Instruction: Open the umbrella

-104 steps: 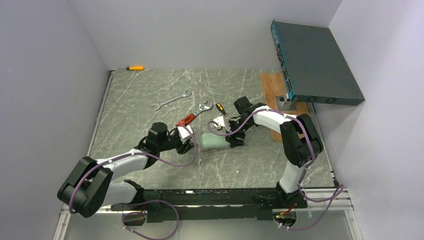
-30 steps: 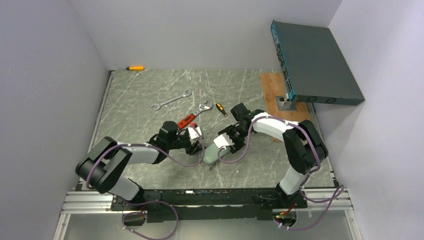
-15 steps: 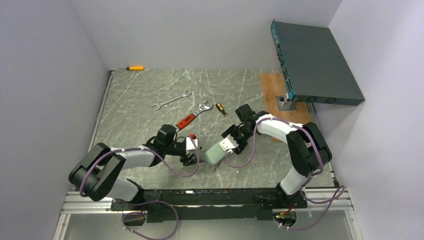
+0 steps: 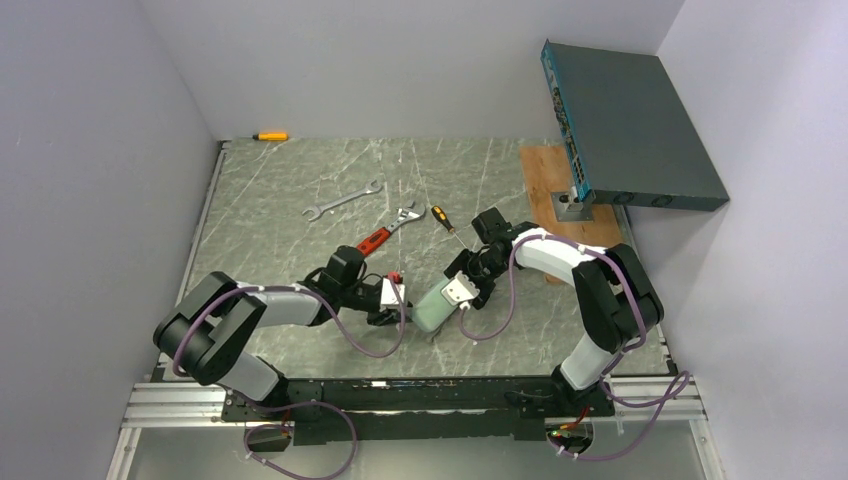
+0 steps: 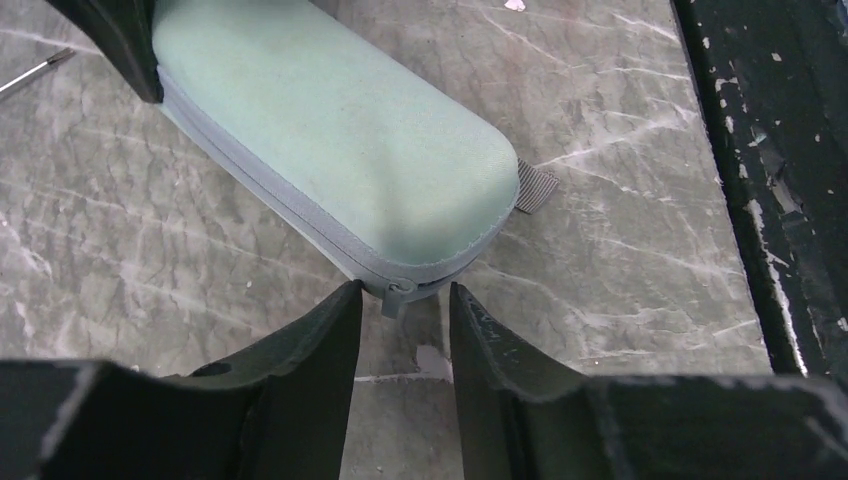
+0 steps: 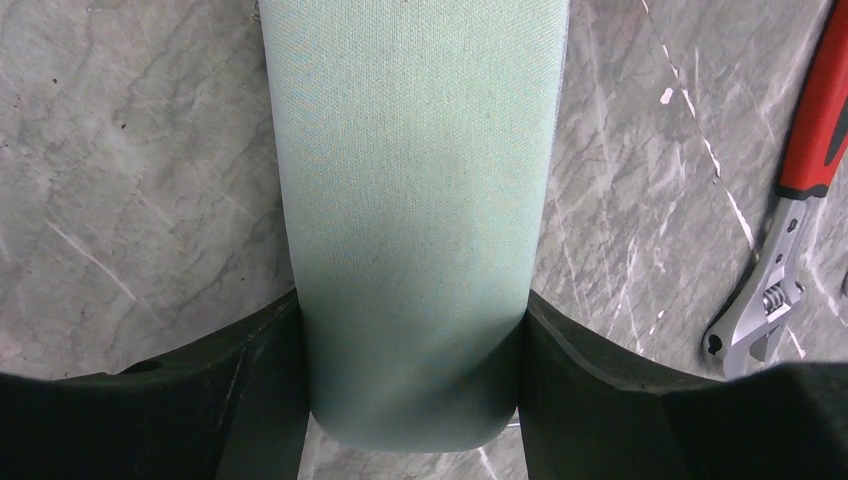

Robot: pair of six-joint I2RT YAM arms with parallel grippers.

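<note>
- Right gripper is clamped across a mint-green case, one finger pressed on each long side.
- The case lies on the grey marble-look table near the front middle, between the two arms, angled with its near end toward the left arm.
- Can't see the umbrella itself in any view. The case is zipped shut all along the edge that shows, so no fabric, shaft or handle is visible.
- Left gripper is low at the rounded end of the case, fingers apart with a narrow gap. The little zipper pull sits right at that gap, but neither finger looks pressed on it.
- A small grey strap tab sticks out of the same end of the case.
- Behind the case there's a red-handled adjustable wrench, a silver open-ended spanner and a short screwdriver, all lying loose and apart from the case.
- Back right, a dark flat box stands over a wooden board.
</note>
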